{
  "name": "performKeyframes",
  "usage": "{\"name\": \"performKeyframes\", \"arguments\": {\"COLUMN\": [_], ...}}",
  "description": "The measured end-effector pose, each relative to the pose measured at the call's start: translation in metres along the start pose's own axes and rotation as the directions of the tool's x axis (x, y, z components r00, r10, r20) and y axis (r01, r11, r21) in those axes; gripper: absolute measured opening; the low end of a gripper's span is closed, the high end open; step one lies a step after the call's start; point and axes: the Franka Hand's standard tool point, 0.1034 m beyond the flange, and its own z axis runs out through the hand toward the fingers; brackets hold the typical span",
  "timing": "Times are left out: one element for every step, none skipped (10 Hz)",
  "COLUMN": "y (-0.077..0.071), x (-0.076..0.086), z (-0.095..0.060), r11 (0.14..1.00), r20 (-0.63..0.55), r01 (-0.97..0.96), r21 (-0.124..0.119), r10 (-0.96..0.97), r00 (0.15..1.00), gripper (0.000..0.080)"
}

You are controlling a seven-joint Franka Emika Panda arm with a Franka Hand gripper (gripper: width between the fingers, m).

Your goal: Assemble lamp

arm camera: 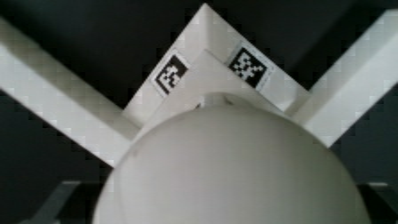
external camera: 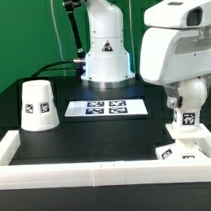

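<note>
Pinching bulb (external camera: 182, 117) in jaws over base (external camera: 191, 149); risks seating crooked if tilted, or shoving base along tabletop (external camera: 95, 134).

Robotics lab, seemingly: black table (external camera: 95, 134) walled by a white rim (external camera: 97, 172), tagged marker board (external camera: 116, 107) near the far edge, robot arm base (external camera: 104, 58) behind, green backdrop (external camera: 20, 38).

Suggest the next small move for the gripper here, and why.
Probably turn the bulb to screw it into the base. The gripper seems to hold the bulb upright in the base; whether it is already tight is unclear. The shade stands apart at the exterior view's left, so its turn comes later.
</note>
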Motion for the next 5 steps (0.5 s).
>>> {"name": "performKeyframes", "arguments": {"y": [-0.0005, -0.0005, -0.0006, -0.0006, -0.0007], "x": [0.0003, 0.0004, 0.0005, 0.0006, 0.0006], "z": [-0.0001, -0.0001, -0.0001, -0.0002, -0.0002], "r11": [0.998, 0.992, 0.986, 0.965, 0.949], "r20": [-0.001, -0.001, -0.001, -0.001, -0.001], "r01": [-0.065, -0.125, -0.169, -0.263, -0.317], "r21": [0.000, 0.000, 0.001, 0.001, 0.002], "r10": [0.065, 0.125, 0.169, 0.263, 0.317], "r00": [0.998, 0.992, 0.986, 0.965, 0.949], "gripper": [0.0577, 0.0577, 0.0577, 0.0578, 0.0579]}}
